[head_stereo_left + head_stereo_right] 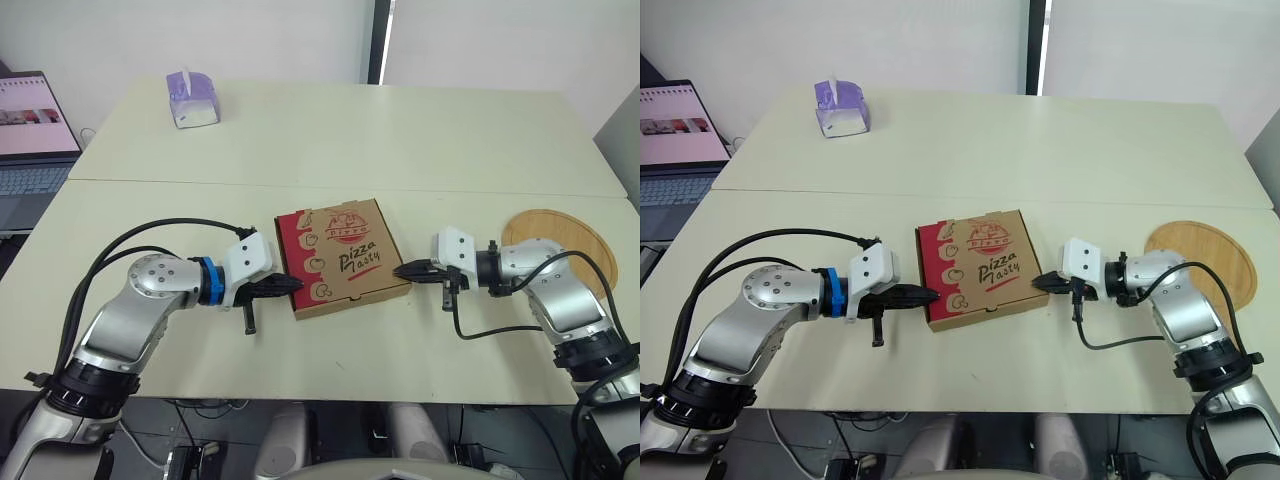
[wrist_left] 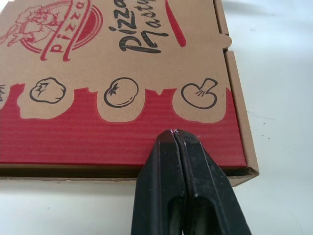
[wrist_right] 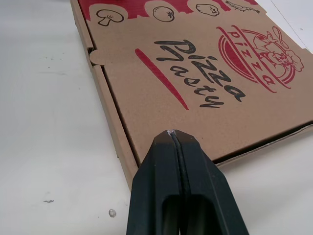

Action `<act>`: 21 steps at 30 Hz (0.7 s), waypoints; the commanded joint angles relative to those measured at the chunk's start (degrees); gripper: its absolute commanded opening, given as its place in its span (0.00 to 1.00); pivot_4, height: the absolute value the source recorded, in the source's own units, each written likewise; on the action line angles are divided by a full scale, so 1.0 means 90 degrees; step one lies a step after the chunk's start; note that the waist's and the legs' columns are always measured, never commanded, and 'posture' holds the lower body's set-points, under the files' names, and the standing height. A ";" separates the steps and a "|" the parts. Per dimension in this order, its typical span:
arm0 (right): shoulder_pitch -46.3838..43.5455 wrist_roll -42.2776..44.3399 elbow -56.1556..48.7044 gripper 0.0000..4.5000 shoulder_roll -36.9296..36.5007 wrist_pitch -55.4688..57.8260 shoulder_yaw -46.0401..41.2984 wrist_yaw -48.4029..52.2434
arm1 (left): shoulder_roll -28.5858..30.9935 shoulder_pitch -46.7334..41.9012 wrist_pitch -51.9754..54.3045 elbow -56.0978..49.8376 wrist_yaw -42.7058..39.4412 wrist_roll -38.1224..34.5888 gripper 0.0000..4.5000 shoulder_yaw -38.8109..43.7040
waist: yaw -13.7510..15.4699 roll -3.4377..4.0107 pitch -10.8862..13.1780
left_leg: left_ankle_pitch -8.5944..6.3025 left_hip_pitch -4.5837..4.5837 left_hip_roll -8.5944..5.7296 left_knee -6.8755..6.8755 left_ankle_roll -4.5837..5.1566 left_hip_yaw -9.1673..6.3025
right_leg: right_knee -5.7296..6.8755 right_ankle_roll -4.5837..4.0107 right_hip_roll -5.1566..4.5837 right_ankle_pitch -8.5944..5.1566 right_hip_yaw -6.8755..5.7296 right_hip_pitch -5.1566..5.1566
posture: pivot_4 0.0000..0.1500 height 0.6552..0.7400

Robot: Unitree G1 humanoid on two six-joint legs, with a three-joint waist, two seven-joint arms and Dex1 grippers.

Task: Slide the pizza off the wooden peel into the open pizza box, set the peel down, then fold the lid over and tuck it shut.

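Left eye view: left fingers (image 1: 281,286) and right fingers (image 1: 411,270), both closed and empty, press opposite edges of the pizza box (image 1: 340,255), probably to tuck it shut.

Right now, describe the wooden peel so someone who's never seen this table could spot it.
Start at the near cream table, go to its right edge, past the closed pizza box. The wooden peel lies flat there: the only round, bare wooden disc.
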 commanded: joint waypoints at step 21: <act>-0.1265 -0.0603 0.2234 0.01 0.0518 -0.0603 -0.0100 -0.0363 | -0.0566 0.0152 0.0650 0.0219 0.1492 0.0211 0.00 0.0553 | 0.0003 0.0001 0.0008 | 0.0009 -0.0023 -0.0001 -0.0016 -0.0019 0.0007 | -0.0007 -0.0001 -0.0009 0.0001 0.0002 -0.0030 | 1.00 1.00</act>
